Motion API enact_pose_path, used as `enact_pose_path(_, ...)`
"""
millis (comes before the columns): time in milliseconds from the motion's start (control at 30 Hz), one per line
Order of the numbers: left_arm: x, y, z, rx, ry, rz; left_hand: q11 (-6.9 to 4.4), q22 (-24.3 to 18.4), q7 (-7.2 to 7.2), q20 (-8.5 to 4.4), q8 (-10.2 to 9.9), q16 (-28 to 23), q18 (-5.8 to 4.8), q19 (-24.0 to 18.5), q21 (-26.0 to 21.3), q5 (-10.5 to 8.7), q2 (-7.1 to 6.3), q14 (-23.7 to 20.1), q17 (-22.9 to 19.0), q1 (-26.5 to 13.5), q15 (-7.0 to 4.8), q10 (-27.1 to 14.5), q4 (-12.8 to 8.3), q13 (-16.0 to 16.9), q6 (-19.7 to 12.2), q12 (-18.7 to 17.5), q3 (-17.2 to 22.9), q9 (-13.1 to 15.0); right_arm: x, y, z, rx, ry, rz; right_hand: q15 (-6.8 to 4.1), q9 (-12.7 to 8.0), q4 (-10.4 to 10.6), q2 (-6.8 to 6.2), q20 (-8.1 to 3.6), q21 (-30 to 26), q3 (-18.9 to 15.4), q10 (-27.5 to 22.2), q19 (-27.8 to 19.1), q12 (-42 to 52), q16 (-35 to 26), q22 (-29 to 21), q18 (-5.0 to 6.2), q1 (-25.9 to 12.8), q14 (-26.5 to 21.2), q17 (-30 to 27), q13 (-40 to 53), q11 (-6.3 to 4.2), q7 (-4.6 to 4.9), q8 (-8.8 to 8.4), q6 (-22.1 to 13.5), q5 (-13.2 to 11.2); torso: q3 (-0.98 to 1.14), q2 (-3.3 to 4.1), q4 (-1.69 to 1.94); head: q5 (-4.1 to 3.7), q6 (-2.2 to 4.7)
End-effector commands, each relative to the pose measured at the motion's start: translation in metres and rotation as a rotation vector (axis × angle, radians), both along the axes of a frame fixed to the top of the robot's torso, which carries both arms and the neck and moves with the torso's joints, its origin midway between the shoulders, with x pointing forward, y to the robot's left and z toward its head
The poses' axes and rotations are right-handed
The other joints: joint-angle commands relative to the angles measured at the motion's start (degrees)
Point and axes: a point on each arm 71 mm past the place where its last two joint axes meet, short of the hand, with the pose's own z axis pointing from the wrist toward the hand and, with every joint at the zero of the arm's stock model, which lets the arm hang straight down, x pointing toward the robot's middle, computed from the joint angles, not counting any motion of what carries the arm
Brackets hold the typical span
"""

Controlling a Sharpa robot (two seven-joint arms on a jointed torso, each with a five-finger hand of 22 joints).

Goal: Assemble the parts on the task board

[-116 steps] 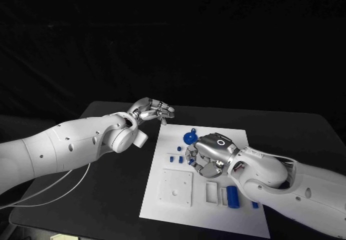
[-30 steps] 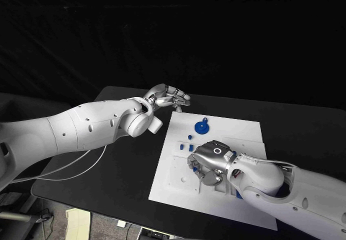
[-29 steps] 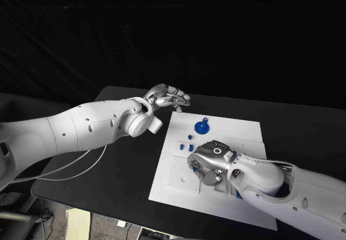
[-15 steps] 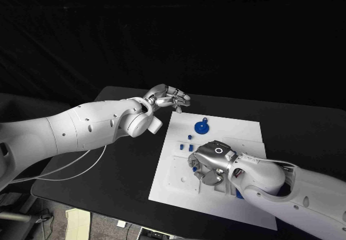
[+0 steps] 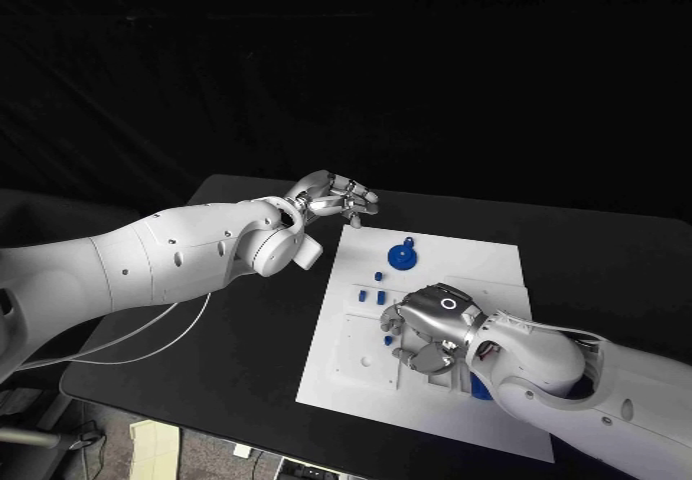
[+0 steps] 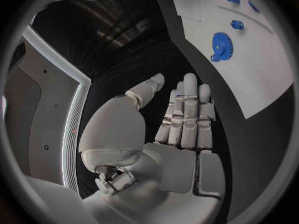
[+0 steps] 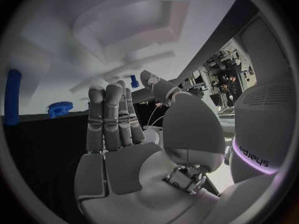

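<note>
The white task board [image 5: 476, 262] lies mid-table with a blue gear [image 5: 405, 256] near its far end and small blue parts [image 5: 369, 295] just below it. The right hand [image 5: 430, 328] hovers palm-down over the board's raised white fixtures, fingers partly curled and close together, apparently grasping nothing. The left hand [image 5: 335, 198] hangs off the board's far corner, fingers extended, empty.

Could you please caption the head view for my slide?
Right hand over the white board; left hand empty beyond its edge, blue gear between.
</note>
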Motion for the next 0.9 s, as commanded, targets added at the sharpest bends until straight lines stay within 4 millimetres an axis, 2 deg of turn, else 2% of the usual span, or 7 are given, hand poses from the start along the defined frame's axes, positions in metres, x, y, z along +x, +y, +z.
enact_pose_path(33,-0.001,-0.001,0.001,-0.009,0.003,-0.014,-0.06,0.08,0.04,0.12,0.05,-0.36,1.19,0.38,-0.39,0.19,0.3,0.41,0.07,-0.29,-0.06,-0.33,0.06,-0.06,-0.42,-0.18,-0.38,-0.06,-0.002,-0.002,0.007,0.048,-0.02,-0.007,0.11,-0.11,0.05,-0.25,-0.31,0.31,-0.03,-1.87,-0.04,0.32,0.42,0.92,2.63,0.35,0.31,-0.09,-0.21,1.4,0.25,-0.37,-0.18,-0.14,0.01,-0.01,0.0,-0.15,0.25)
enact_pose_path(267,0.0,0.0,0.001,-0.009,0.003,-0.011,-0.06,0.09,0.06,0.13,0.05,-0.38,1.19,0.39,-0.4,0.19,0.32,0.42,0.11,-0.27,-0.06,-0.33,0.06,-0.07,-0.45,-0.18,-0.38,-0.06,0.002,-0.012,0.03,0.119,-0.01,-0.036,0.05,-0.25,0.41,-0.31,-0.35,0.42,0.24,-1.62,0.17,0.48,0.72,0.93,2.63,0.49,0.45,-0.14,-0.45,1.33,0.24,-0.34,-0.08,-0.23,0.02,0.0,-0.01,-0.71,0.96)
enact_pose_path(500,0.0,0.001,0.0,-0.008,0.002,-0.009,-0.06,0.1,0.07,0.13,0.05,-0.41,1.2,0.4,-0.41,0.19,0.33,0.44,0.15,-0.26,-0.06,-0.34,0.07,-0.08,-0.47,-0.17,-0.37,-0.07,0.02,-0.037,0.064,0.209,0.04,-0.131,-0.39,-0.4,1.33,-0.36,-0.59,0.94,0.4,-0.22,0.77,1.02,1.55,1.06,2.63,0.38,0.96,-0.11,-0.6,0.89,0.08,-0.09,0.39,-0.27,0.02,-0.03,-0.06,-1.99,2.37)
enact_pose_path(633,0.001,0.0,0.0,-0.009,0.001,-0.009,-0.06,0.11,0.07,0.13,0.05,-0.42,1.2,0.4,-0.42,0.19,0.33,0.44,0.18,-0.26,-0.06,-0.33,0.07,-0.09,-0.48,-0.16,-0.38,-0.07,0.033,-0.058,0.081,0.235,0.045,-0.197,-0.54,-0.48,1.52,-0.31,-0.69,1.11,0.47,0.36,0.82,1.25,1.83,1.1,2.63,0.53,0.99,-0.11,-0.58,0.72,0.05,-0.05,0.45,-0.27,0.01,-0.08,-0.06,-3.99,3.7)
enact_pose_path(700,0.001,0.001,0.0,-0.01,0.001,-0.009,-0.06,0.11,0.08,0.13,0.05,-0.43,1.2,0.4,-0.42,0.19,0.33,0.44,0.19,-0.26,-0.06,-0.33,0.07,-0.09,-0.48,-0.16,-0.38,-0.07,0.04,-0.069,0.088,0.237,0.053,-0.231,-0.66,-0.52,1.5,-0.25,-0.74,1.2,0.5,0.75,0.83,1.43,1.98,1.12,2.63,0.75,1.0,-0.11,-0.49,0.58,0.03,-0.04,0.48,-0.18,-0.02,-0.09,-0.06,-4.8,4.15)
enact_pose_path(800,0.001,0.001,0.0,-0.011,0.001,-0.009,-0.06,0.11,0.08,0.13,0.06,-0.44,1.2,0.41,-0.43,0.19,0.34,0.45,0.2,-0.26,-0.06,-0.32,0.07,-0.09,-0.48,-0.15,-0.38,-0.07,0.05,-0.087,0.092,0.223,0.051,-0.281,-1.25,-0.55,1.46,-0.26,-0.81,1.5,0.06,2.67,0.85,2.51,2.36,1.16,2.63,0.84,1.0,-0.13,0.24,-0.04,-0.07,0.12,0.73,-0.29,0.05,-0.05,-0.07,-5.91,4.63)
enact_pose_path(900,0.001,0.0,0.0,-0.013,0.002,-0.011,-0.06,0.12,0.08,0.13,0.06,-0.45,1.2,0.41,-0.44,0.19,0.34,0.45,0.22,-0.26,-0.06,-0.32,0.07,-0.09,-0.48,-0.15,-0.38,-0.08,0.057,-0.101,0.092,0.209,0.045,-0.316,-1.44,-0.58,1.4,-0.22,-0.86,1.63,-0.14,3.05,0.85,2.74,2.51,1.16,2.63,0.93,0.99,-0.16,0.52,-0.24,-0.11,0.17,0.8,-0.24,0.09,-0.03,-0.1,-6.62,4.97)
